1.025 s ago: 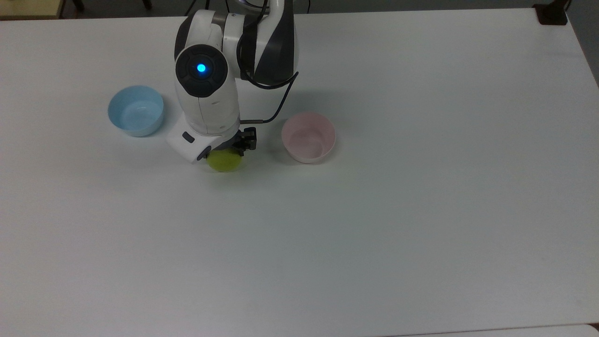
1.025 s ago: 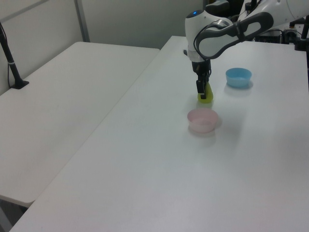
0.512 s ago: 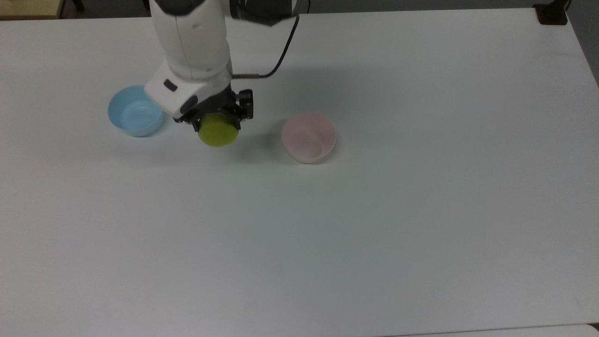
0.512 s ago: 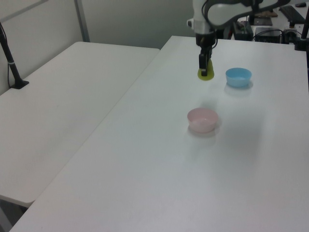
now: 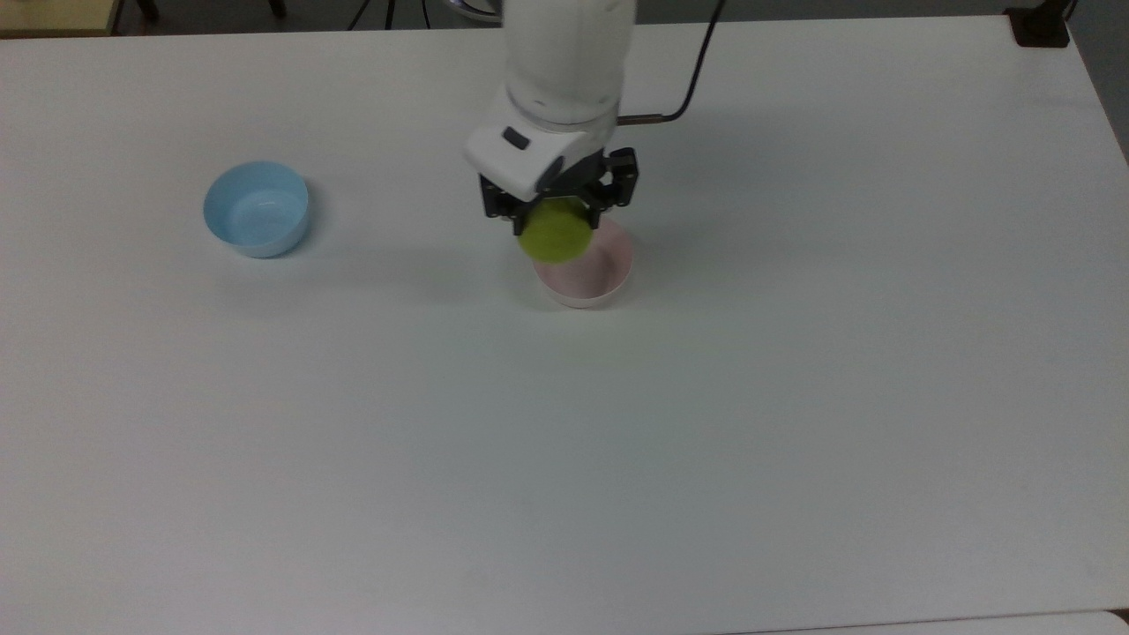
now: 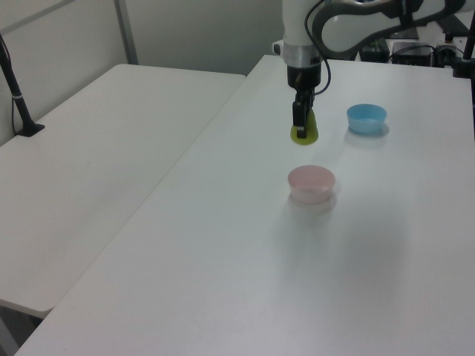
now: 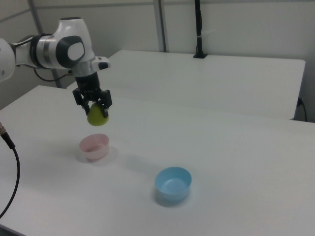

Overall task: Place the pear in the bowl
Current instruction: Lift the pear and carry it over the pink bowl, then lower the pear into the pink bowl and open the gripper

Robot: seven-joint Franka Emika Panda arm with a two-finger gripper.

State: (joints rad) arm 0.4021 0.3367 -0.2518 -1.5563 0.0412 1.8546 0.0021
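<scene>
Item: pear (image 5: 556, 235), pinched between my fingers (image 5: 515, 217), carried clear of the tabletop (image 5: 794, 397) above the pink bowl (image 5: 609, 280), at its 11 o'clock rim in the top view. Blue bowl (image 5: 256, 209): well apart, unused. Release pending, likely once centred.

1. A light blue bowl (image 5: 256, 208) stands upright on the white table (image 5: 617, 459), at about nine o'clock from the middle of the top view; it also shows in the left view (image 6: 367, 118) and the right view (image 7: 173, 183).
2. The blue bowl's inside is bare, with a pale sheen on its floor.
3. A second white table (image 6: 96, 170) stands alongside, at nine o'clock in the left view and at one o'clock in the right view (image 7: 221, 78).
4. A black post (image 7: 199, 29) rises from that second table, its flat foot resting on the top; the left view shows it at ten o'clock (image 6: 16, 93).
5. A black cable (image 7: 10, 177) hangs at seven o'clock in the right view.
</scene>
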